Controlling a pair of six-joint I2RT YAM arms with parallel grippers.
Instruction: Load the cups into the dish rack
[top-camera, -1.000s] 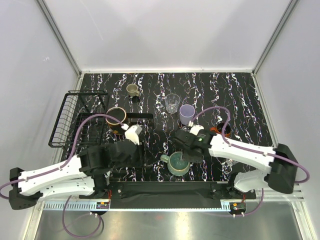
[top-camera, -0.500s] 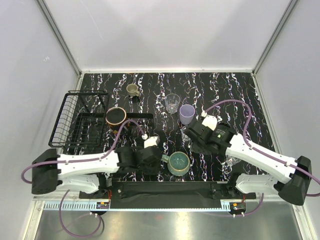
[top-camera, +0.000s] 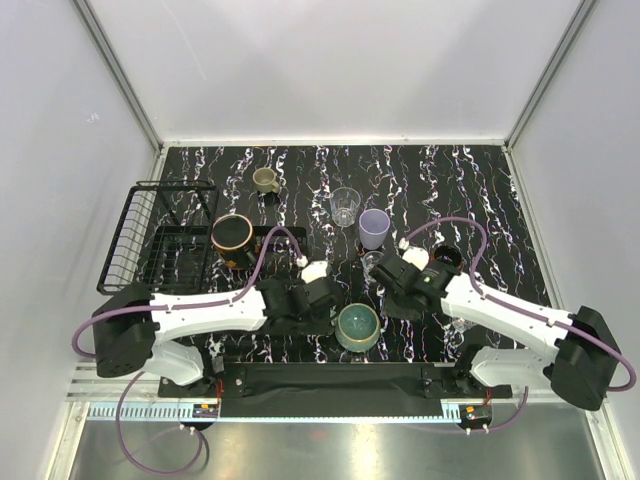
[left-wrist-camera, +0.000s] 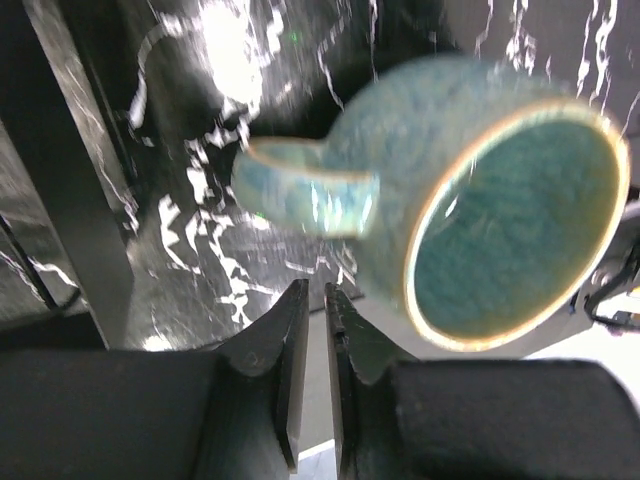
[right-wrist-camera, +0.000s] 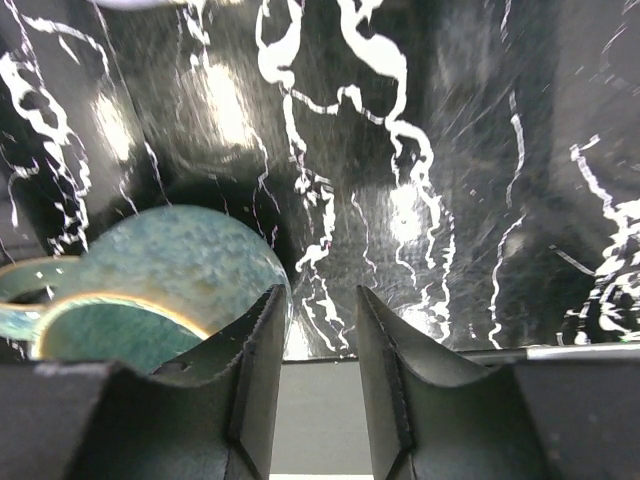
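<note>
1. Top view: the teal glazed ceramic mug (top-camera: 358, 327) stands mid-width at the black marbled worktop's (top-camera: 480, 190) near edge.
2. Left wrist: your left end effector (left-wrist-camera: 315, 292) is clenched on nothing, tips just short of the mug's handle.
3. Right wrist: your right end effector (right-wrist-camera: 322, 300) is released, with the mug beside it.

Black white-veined marble tabletop (top-camera: 480, 190), white enclosure walls (top-camera: 340, 60), silver metal shelf (top-camera: 330, 450) along near edge

Bright even overhead light; white glare on the glossy table (left-wrist-camera: 225, 45), motion blur in both wrist views.
</note>
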